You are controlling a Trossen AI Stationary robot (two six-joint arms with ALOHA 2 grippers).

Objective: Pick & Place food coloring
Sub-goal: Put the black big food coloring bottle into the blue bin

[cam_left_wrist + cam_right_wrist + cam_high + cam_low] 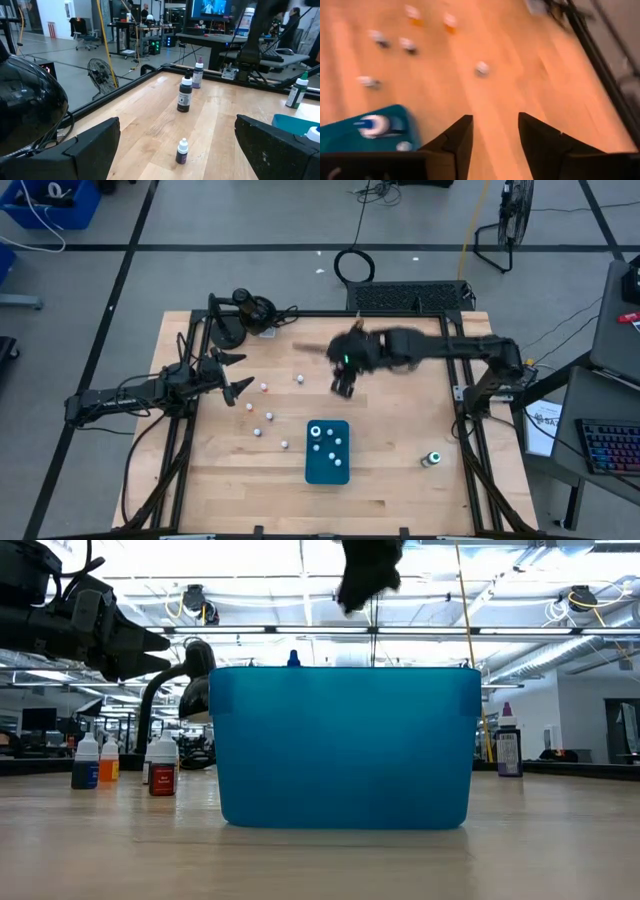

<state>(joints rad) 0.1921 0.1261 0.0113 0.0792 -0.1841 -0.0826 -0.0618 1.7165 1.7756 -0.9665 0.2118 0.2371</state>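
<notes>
The right gripper [343,388] hovers above the table [400,480] near the tray [327,470], fingers [457,137] parted, empty; bottles [264,388] stand scattered; the left gripper [236,374] gapes wide, empty.

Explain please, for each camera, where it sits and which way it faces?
High: overhead, facing down; both arms, teal tray, scattered bottles.
Low: table height, level; tray wall, arms above.
Left wrist: on left arm, across table; open left gripper, bottles.
Right wrist: on right arm, downward; right gripper, empty, tray corner.
Shared: tray, bottles.
</notes>
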